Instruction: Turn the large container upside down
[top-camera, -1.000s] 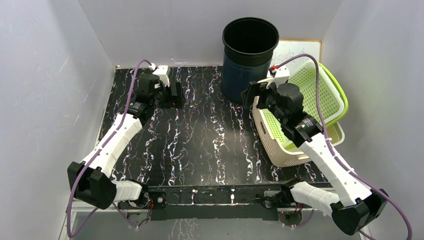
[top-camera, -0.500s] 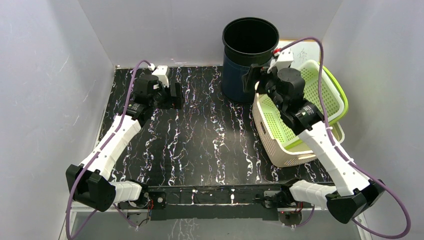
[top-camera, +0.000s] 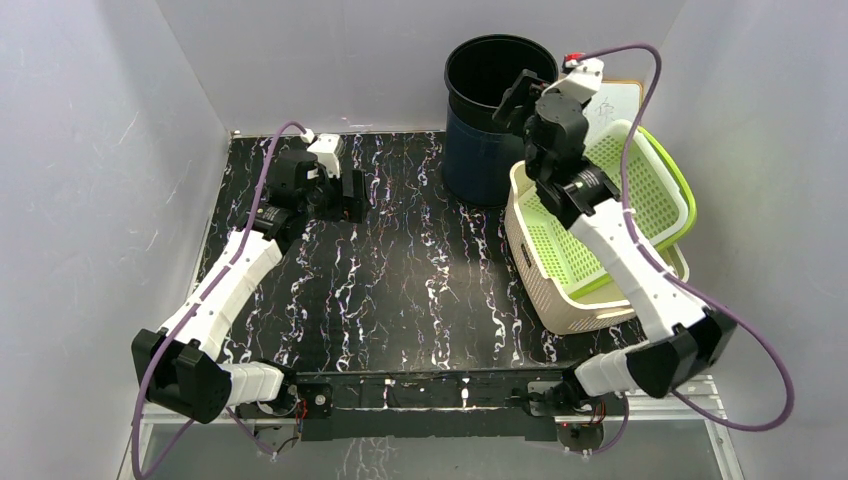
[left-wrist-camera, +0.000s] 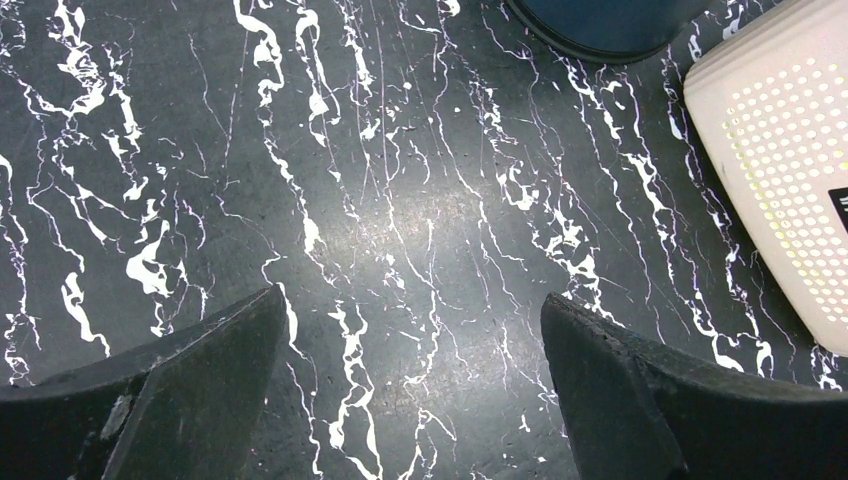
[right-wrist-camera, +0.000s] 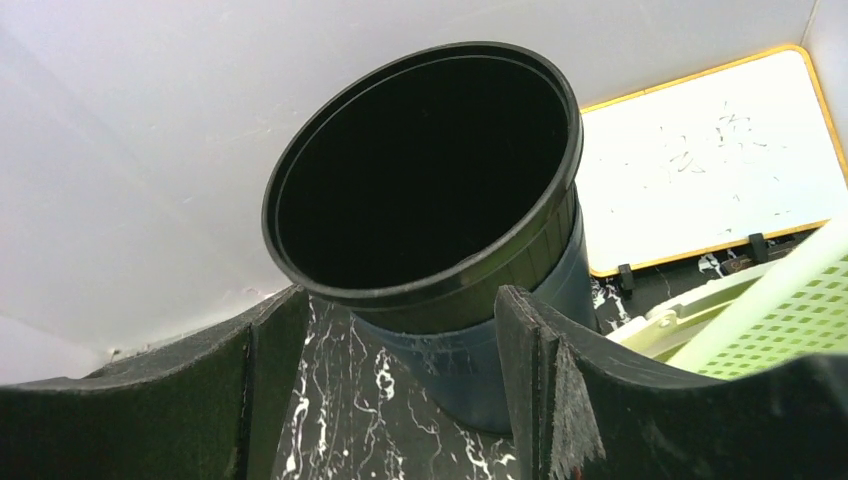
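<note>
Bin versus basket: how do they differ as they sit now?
The bin is round, dark and solid-walled; the basket is rectangular, cream and green, with perforated walls. The bin stands taller than the basket. Both sit mouth-up, side by side at the far right of the table.

I read the large container (top-camera: 478, 150) as glossy black on the rim and inside, dark navy blue on the outer wall. The table (top-camera: 420, 270) under it is black with white marble-like veining. Beside the container is a cream basket (top-camera: 545, 270) with a fine grid of dot holes, and a lime-green basket (top-camera: 650, 200) with a square mesh pattern sits nested in it. Behind the container on that side is a whiteboard (right-wrist-camera: 700, 160): white, orange-yellow edge, faint grey scribbles. Left gripper (left-wrist-camera: 410, 300) and right gripper (right-wrist-camera: 400, 305) are matte black. Arm links (top-camera: 235, 275) white, joints (top-camera: 190, 375) black, cables (top-camera: 262, 175) purple. A red tab (top-camera: 573, 57) shows near the container's rim. Walls (top-camera: 100, 150) pale grey.
</note>
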